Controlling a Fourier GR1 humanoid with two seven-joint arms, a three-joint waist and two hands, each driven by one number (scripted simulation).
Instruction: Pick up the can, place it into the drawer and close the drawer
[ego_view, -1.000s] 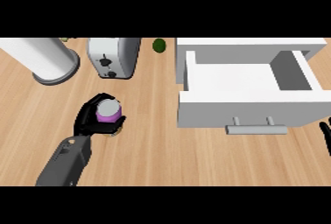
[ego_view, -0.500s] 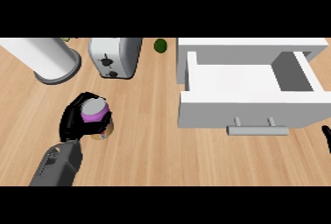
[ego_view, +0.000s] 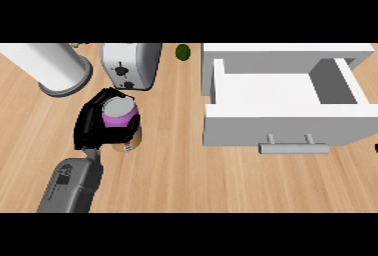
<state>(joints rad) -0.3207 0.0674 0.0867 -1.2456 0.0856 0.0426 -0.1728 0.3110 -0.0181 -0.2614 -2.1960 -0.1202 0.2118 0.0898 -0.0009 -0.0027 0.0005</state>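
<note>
Left hand (ego_view: 92, 122) curls round the upright can (ego_view: 119, 116), its grey top facing up.

One can (ego_view: 119, 119) at nine o'clock; one open drawer (ego_view: 284, 100) at two; one toaster (ego_view: 131, 65), one paper roll (ego_view: 50, 66), one green fruit (ego_view: 182, 52) toward eleven

Left hand (ego_view: 94, 122): black, glossy, rounded shell with dark fingers. Narrow dark wrist link just below hand, joining hand to forearm. Left forearm (ego_view: 72, 185) below that: grey, boxy with rounded corners, lighter grey top face, darker grey side panels. Small round dark mark, like screw or port, on forearm's upper face near wrist end. Right hand (ego_view: 376, 148): only black sliver at view's right edge, shape not readable.
</note>
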